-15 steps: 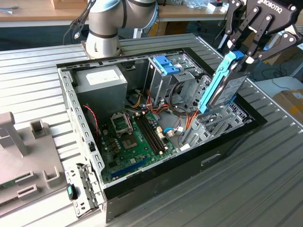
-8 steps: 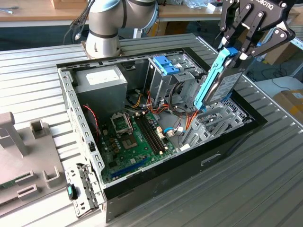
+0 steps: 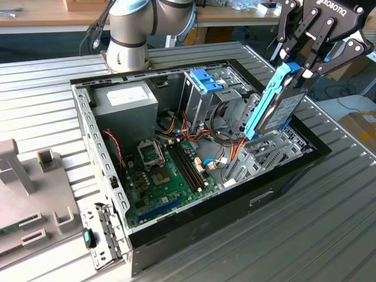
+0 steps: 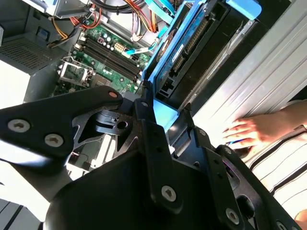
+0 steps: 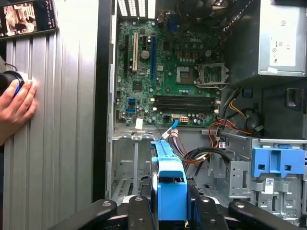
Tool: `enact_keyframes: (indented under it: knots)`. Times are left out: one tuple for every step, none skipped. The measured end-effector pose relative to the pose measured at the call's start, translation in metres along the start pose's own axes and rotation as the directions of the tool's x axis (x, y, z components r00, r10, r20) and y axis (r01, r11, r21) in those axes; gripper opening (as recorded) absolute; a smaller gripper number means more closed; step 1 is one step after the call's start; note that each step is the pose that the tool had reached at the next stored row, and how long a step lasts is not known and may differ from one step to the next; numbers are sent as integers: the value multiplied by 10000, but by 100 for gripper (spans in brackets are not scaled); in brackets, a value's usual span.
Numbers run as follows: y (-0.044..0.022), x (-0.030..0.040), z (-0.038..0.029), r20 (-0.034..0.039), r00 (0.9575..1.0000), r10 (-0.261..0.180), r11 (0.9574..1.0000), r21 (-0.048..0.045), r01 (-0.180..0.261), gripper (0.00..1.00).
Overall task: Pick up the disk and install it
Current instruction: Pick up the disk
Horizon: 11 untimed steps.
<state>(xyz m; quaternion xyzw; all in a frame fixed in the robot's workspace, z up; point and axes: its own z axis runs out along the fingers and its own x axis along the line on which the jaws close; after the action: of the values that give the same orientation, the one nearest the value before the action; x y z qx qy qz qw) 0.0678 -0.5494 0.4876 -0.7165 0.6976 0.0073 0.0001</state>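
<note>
- Arm pose: the arm's grey base joint (image 3: pixel 132 35) stands behind the open computer case (image 3: pixel 205 217). The gripper (image 3: pixel 298 69) hangs above the case's corner at the exterior view's right, pointing straight down.
- Fingers: clamped from both sides on the top end of the disk (image 3: pixel 276 106). Both wrist views show the same pinch, with the gripper (image 4: pixel 165 120) (image 5: pixel 171 206) closed on the blue rail.
- Where the disk is: off the table and held on edge. Its upper end is in the fingers and its lower end dips into the case beside the grey drive cage. I cannot tell whether that lower end touches anything.
- Disk detail: in the second wrist view the disk (image 4: pixel 192 43) shows its connector edge and blue frame. In the first wrist view the disk (image 5: pixel 171 177) is seen end-on, as a narrow blue strip.
- Writing: there is white lettering on the gripper body, a white label on the disk's flat face and a white label on the power supply (image 5: pixel 283 38) — none of it transcribed here.
- Counts: one disk, one gripper, one motherboard (image 5: pixel 168 72), one power supply and one blue latch (image 5: pixel 278 163) on the drive cage.
- Cables: a bundle of red, orange and yellow wires runs between the board and the cage.
- One person's hand (image 5: pixel 14 108) holds a round black object over the ribbed metal table (image 3: pixel 329 205) just outside the case. In the second wrist view the forearm is bare, with striped clothing beside it.
- A grey fixture (image 3: pixel 23 200) sits on the table at the exterior view's left, well apart from the gripper.
</note>
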Motion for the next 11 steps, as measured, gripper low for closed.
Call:
enact_keyframes:
  knots:
    - [-2,2,-12,4,10000,1,10000,0,-1,36]
    - [-5,7,-15,3,10000,0,10000,0,0,36]
    - [-6,13,-17,3,10000,0,10000,-1,0,36]
    - [-7,38,-19,2,10000,0,10000,-1,0,36]
    - [-6,64,-18,3,10000,1,10000,0,-1,36]
    - [-10,78,-9,3,10000,0,10000,0,0,36]
    - [-13,86,-1,3,10000,0,10000,-1,0,36]
    - [-15,93,8,4,10000,0,10000,0,0,36]
    - [-17,106,18,0,10000,1,10000,-1,-1,36]
    - [-19,116,23,1,10000,1,10000,-1,-1,36]
    - [-19,125,27,4,10000,1,10000,0,-1,36]
